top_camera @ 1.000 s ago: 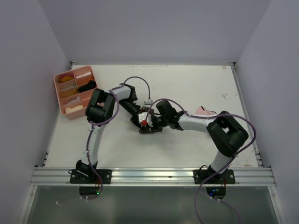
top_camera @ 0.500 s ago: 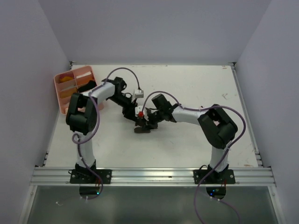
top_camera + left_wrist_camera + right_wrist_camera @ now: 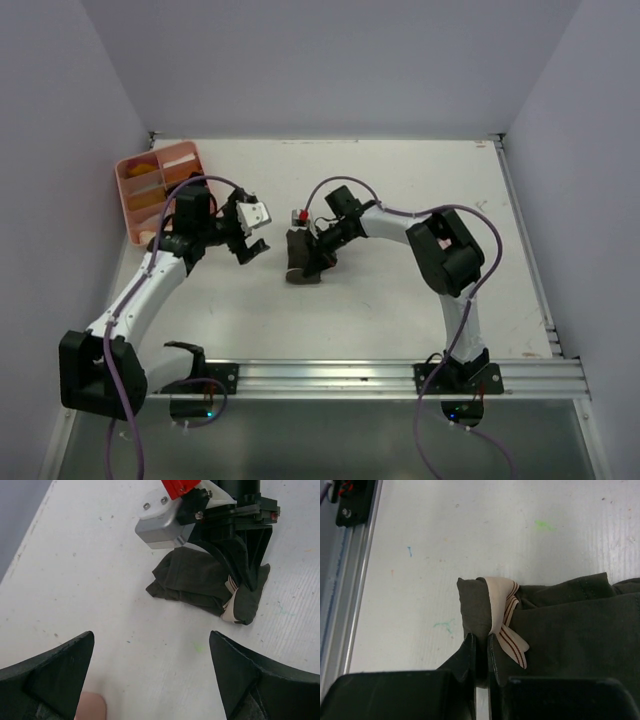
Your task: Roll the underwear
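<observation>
The olive underwear [image 3: 560,625] runs past the right edge of the right wrist view. The right gripper [image 3: 481,647] pinches its edge. The left gripper [image 3: 151,640] stands wide open, apart on the left.

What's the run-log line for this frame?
left gripper: open, apart from olive underwear | right gripper: shut on its edge | garment: folded bundle on table
</observation>
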### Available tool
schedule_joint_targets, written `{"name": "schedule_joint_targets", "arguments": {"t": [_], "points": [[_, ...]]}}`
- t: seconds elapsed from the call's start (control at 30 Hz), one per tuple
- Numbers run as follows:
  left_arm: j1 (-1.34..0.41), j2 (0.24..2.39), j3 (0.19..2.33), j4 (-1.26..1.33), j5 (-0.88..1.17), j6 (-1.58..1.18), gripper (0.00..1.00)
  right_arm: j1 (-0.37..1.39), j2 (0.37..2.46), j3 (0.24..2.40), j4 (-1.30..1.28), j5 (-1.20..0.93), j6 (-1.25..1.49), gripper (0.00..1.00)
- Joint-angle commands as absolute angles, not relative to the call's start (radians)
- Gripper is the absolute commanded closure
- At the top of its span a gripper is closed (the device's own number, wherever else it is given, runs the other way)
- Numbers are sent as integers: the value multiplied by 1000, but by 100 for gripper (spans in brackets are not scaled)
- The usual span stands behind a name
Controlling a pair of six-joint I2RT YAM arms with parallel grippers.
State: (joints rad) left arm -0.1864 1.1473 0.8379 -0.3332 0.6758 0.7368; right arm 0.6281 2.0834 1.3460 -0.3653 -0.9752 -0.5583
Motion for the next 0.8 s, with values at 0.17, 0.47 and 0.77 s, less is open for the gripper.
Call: {"name": "schedule_joint_targets", "arguments": {"t": [0.17, 0.47, 0.77], "points": [[-385, 1195, 725, -197, 362, 670, 0, 577, 2259, 1434, -587, -1064, -463, 100], [-655, 1055, 480, 27, 359, 833, 1, 569, 2341, 1520, -664, -1092, -454, 100], [-719, 1181, 463, 101, 322, 848, 25, 561, 2411, 1572, -712, -1100, -410, 100]]}}
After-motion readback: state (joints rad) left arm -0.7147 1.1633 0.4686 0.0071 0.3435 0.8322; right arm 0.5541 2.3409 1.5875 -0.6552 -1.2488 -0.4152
